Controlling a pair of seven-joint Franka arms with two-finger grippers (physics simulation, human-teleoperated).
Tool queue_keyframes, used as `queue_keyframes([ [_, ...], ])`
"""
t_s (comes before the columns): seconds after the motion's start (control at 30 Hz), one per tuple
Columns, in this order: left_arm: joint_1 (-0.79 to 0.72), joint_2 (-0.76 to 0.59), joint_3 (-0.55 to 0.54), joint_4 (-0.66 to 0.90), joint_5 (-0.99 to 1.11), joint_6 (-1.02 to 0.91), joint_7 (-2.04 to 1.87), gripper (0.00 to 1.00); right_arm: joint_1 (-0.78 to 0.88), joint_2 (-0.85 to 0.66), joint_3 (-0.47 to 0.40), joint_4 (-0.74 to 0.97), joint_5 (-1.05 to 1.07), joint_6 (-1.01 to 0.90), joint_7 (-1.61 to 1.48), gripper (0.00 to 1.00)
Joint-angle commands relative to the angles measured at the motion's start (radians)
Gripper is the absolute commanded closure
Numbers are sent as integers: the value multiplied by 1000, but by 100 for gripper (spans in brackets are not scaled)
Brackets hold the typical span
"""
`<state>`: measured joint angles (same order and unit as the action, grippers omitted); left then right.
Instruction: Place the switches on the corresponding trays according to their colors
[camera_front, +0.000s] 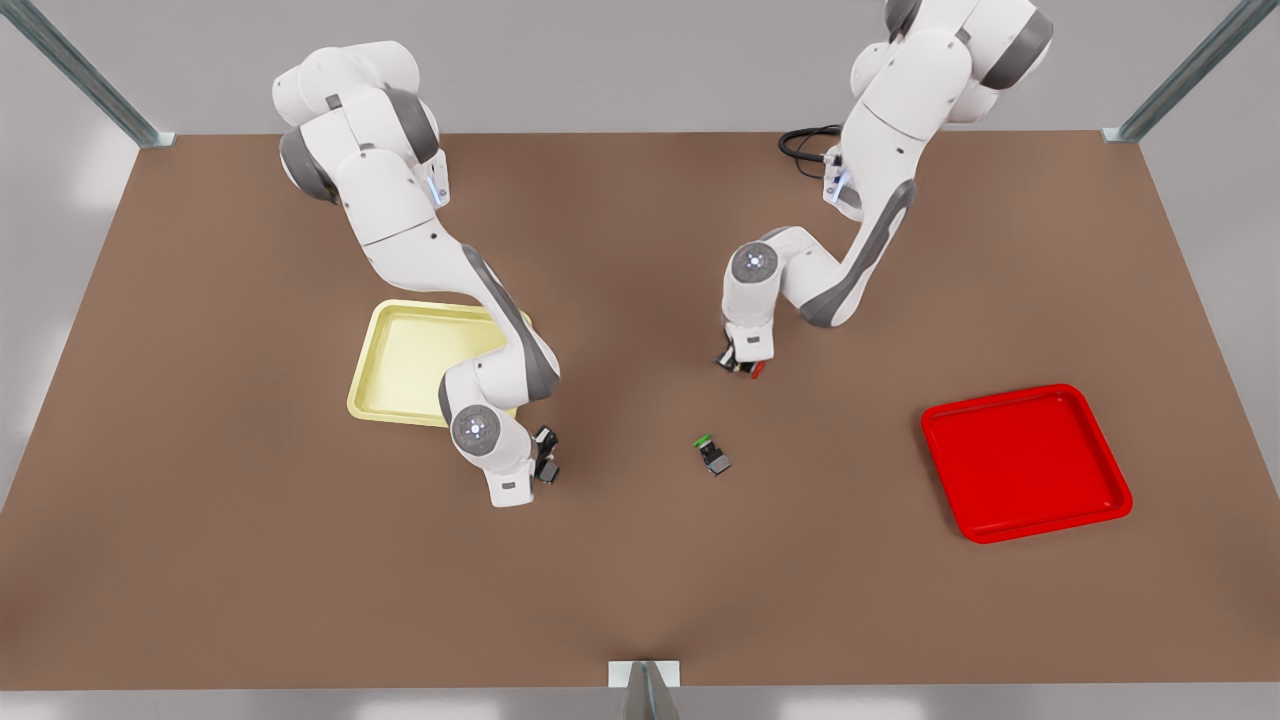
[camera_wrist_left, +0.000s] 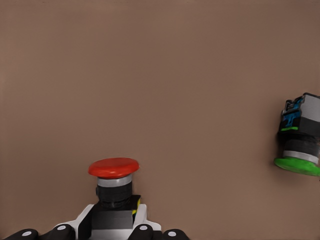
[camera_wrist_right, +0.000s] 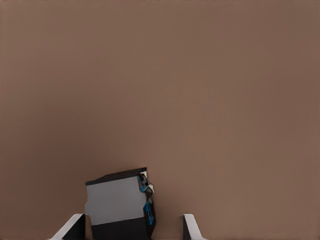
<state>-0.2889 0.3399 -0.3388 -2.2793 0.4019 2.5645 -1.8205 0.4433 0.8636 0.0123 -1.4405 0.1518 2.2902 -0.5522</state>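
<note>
A: On the brown table (camera_front: 640, 600), what is done?

B: Nothing is delivered; both trays, yellow (camera_front: 400, 350) and red (camera_front: 1030, 465), are seen bare.

A: And the grippers?

B: The red-capped switch (camera_wrist_left: 114, 187) is pinched by the left gripper (camera_front: 742, 366) near the table's middle. A grey-black switch body (camera_wrist_right: 120, 210) sits between the right gripper's (camera_front: 546, 455) spread fingers beside the yellow tray; whether it is gripped cannot be told. 2 placements are left. The green-capped switch (camera_front: 712, 455) is ignored.

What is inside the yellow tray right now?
The yellow tray shows bare floor; an arm covers its near corner on the front view's right, so that patch is hidden.
</note>
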Motion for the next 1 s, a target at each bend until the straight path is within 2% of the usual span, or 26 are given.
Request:
queue_keyframes([
  [0.0, 13, -9, 1, -8, 2, 0, 13, 48, 0, 2, 0, 2, 0, 0, 0, 10],
  [0.1, 65, -59, 35, -20, -67, -30, 210, 48, 0, 6, 0, 5, 2, 0, 0, 10],
  [0.3, 66, -160, 311, -16, -279, -125, 737, 48, 0, 11, 0, 14, 3, 0, 3, 10],
  [0.33, 66, -167, 342, -16, -298, -132, 799, 48, 0, 11, 0, 14, 3, 0, 2, 14],
  [0.4, 66, -190, 440, -13, -357, -170, 1007, 48, 0, 12, 0, 14, 2, 2, 0, 35],
  [0.43, 66, -188, 468, -6, -357, -168, 1052, 48, 0, 12, 0, 14, 2, 2, -2, 39],
  [0.6, 66, -180, 662, -6, -382, -159, 1366, 48, 0, 28, 0, 28, 2, 2, 0, 47],
  [0.67, 70, -150, 690, -6, -460, -136, 1454, 48, 0, 28, 0, 28, 2, 0, 0, 58],
  [0.73, 106, -107, 692, 15, -460, -99, 1500, 48, 2, 26, 0, 29, 2, -3, 1, 61],
  [0.87, 128, -38, 716, 64, -462, -50, 1541, 47, -2, -1, -12, 29, 0, -31, -2, 57],
  [0.97, 146, 25, 716, 118, -462, -13, 1540, 46, -48, -89, -21, 22, -1, -161, -46, 55],
])
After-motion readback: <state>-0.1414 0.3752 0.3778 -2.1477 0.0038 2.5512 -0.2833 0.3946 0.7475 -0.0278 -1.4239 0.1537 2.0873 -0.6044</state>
